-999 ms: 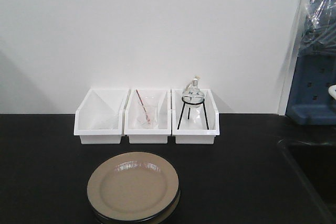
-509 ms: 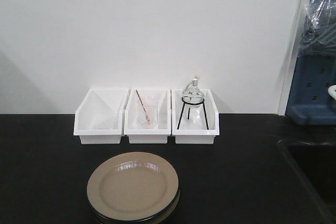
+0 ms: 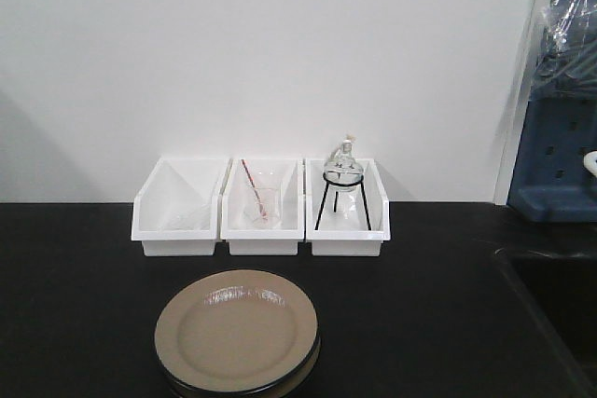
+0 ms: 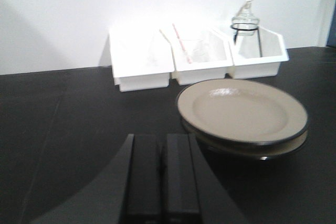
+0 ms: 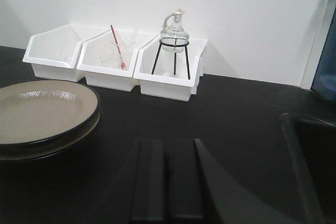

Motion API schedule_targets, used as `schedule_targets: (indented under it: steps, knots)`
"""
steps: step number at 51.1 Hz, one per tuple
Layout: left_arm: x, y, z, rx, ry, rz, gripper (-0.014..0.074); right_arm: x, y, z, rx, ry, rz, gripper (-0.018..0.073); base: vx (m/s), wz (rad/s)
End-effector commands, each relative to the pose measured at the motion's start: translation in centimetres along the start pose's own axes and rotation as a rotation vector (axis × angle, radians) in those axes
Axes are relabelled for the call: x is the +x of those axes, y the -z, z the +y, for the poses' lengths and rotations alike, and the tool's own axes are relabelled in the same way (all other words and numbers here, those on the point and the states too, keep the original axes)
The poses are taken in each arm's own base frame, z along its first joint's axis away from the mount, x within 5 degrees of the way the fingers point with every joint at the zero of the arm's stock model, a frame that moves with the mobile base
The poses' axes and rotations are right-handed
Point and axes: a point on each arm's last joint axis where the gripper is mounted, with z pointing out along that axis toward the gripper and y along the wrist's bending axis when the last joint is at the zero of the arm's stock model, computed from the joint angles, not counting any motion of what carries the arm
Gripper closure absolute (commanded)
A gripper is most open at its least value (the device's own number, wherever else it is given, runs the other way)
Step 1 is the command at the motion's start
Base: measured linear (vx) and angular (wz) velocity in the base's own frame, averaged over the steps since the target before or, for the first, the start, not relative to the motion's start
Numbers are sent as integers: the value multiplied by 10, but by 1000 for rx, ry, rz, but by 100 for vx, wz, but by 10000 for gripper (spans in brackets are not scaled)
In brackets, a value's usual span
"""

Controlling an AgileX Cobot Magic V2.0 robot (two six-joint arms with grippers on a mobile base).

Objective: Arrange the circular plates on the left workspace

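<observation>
Left to right, you have bare black countertop (image 3: 65,305), then two circular plates (image 3: 237,332) stacked at its near edge, in front of three white bins (image 3: 260,207). Open counter runs right to the sink (image 3: 560,295). Your left gripper (image 4: 157,174) and right gripper (image 5: 167,184) sit closed, holding nothing.

The black countertop (image 3: 75,305) carries two stacked circular plates (image 3: 236,335) and three white bins (image 3: 261,221).

Glossy plates (image 3: 237,333), matt black countertop (image 3: 429,305)
</observation>
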Motion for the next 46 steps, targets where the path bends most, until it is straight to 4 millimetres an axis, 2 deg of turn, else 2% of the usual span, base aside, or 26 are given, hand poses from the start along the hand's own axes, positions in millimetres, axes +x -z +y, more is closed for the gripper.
schedule_targets:
  steps: [1,15,21,46]
  knots:
    - [5,8,5,-70,0,-53,596,-18,0,-3,23,9,-114,565,0,0]
    - [53,16,9,-159,29,-185,596,-18,0,-3,23,9,-114,565,0,0]
    - [55,16,9,-159,-1,-126,596,-18,0,-3,23,9,-114,565,0,0]
    - [57,15,9,-158,3,-112,596,-18,0,-3,23,9,-114,565,0,0]
